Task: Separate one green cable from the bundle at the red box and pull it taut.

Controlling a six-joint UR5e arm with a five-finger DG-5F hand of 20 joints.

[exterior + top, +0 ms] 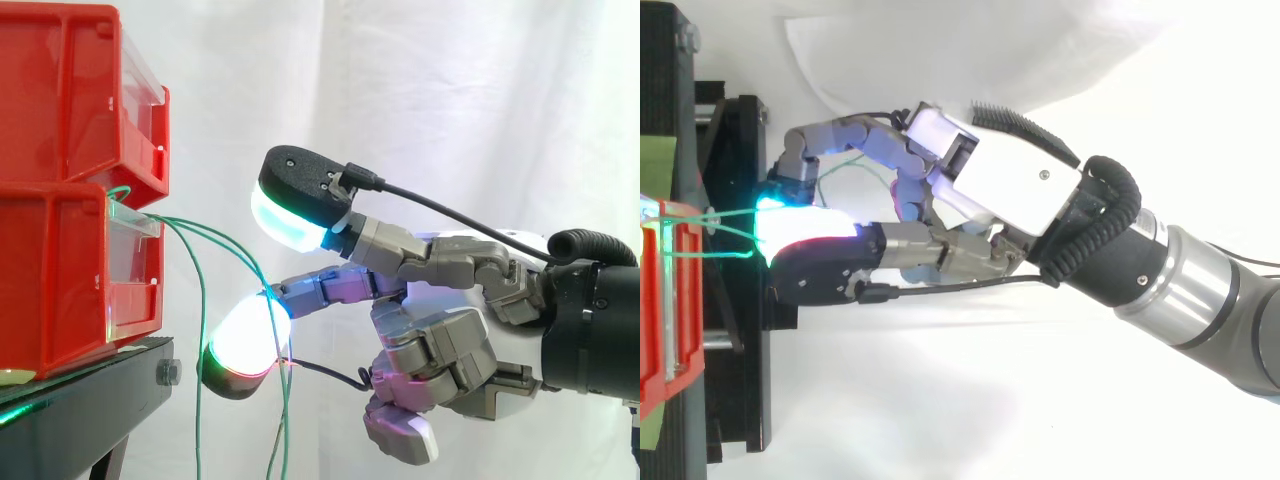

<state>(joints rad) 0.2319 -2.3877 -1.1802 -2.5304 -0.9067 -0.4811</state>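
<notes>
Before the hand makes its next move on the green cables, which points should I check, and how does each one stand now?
1. Green cables leave the lower red bin: ok.
2. One cable separated from the others: cannot tell; strands run together past the lower pad.
3. Fingers closed on a cable: not ok; the pads stand apart.
4. Cable taut: not ok; the strands sag and hang down.
5. Hand clear of the bin: ok; a gap shows in the side view.
</notes>
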